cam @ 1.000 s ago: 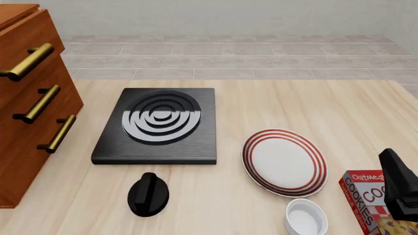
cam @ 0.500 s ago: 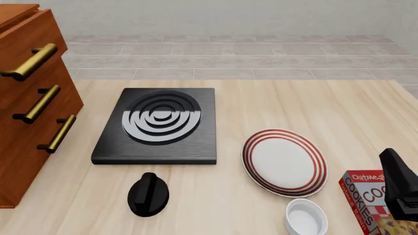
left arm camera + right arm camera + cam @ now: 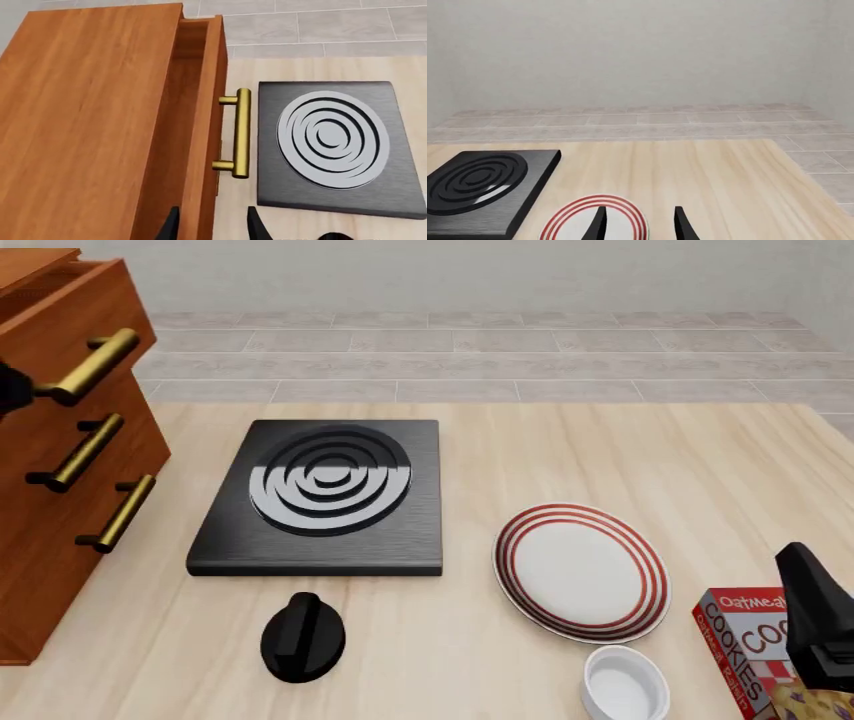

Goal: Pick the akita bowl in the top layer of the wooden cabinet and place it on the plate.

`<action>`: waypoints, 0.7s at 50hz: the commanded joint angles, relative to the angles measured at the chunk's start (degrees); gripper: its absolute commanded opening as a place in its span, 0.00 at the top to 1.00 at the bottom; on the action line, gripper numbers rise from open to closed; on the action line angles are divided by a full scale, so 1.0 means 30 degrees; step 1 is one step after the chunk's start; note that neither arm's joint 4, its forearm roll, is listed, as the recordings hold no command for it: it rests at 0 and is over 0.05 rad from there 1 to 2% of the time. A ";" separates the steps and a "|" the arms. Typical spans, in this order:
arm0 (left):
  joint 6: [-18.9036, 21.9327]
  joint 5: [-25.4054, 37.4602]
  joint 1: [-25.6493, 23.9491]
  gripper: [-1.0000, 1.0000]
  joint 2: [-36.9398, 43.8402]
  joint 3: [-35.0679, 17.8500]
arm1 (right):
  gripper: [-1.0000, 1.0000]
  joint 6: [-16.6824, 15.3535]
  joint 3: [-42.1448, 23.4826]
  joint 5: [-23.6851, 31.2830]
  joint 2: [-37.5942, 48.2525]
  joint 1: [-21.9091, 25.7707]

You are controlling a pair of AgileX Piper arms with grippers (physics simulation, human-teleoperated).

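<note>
The left gripper (image 3: 212, 227) is hooked, fingers apart, over the front panel of the wooden cabinet's top layer (image 3: 200, 115), pulling it out. Its brass handle (image 3: 239, 134) is lying toward twelve o'clock of the fingertips, long axis fore-aft. The akita bowl is hidden inside. The right gripper (image 3: 639, 227), also parted, is idling to the right of the plate (image 3: 582, 571).

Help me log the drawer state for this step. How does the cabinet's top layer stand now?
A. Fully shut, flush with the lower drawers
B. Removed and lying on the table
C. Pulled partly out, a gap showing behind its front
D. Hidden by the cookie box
C: in the left wrist view the top layer stands out from the wooden cabinet, with a gap behind its front panel.
</note>
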 commanded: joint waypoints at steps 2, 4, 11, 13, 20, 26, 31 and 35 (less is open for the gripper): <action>0.0256 0.0382 -0.1193 0.00 0.1228 0.0829 | 0.00 -0.0030 -0.0015 -0.0004 -0.0001 -0.0014; 0.0249 0.0365 -0.1231 0.00 0.1242 0.0840 | 0.00 -0.0034 -0.0014 -0.0003 -0.0001 -0.0014; 0.0119 0.0296 -0.1723 0.00 0.1352 0.0864 | 0.00 -0.0053 -0.0024 -0.0011 -0.0002 -0.0033; 0.0243 0.0247 -0.1715 0.00 0.1360 0.0921 | 0.00 -0.0048 -0.0031 -0.0003 -0.0002 -0.0038; 0.0107 0.0149 -0.2113 0.00 0.1583 0.0903 | 0.00 -0.0027 -0.0032 -0.0016 -0.0002 -0.0117; 0.0040 0.0039 -0.2533 0.00 0.1798 0.0859 | 0.00 0.0007 -0.0037 -0.0008 -0.0003 -0.0144; -0.0079 0.0063 -0.2846 0.00 0.1971 0.0653 | 0.00 0.0022 -0.0024 -0.0021 -0.0003 -0.0159; -0.0080 0.0016 -0.3130 0.00 0.2130 0.0513 | 0.00 0.0039 -0.0014 -0.0035 -0.0002 -0.0175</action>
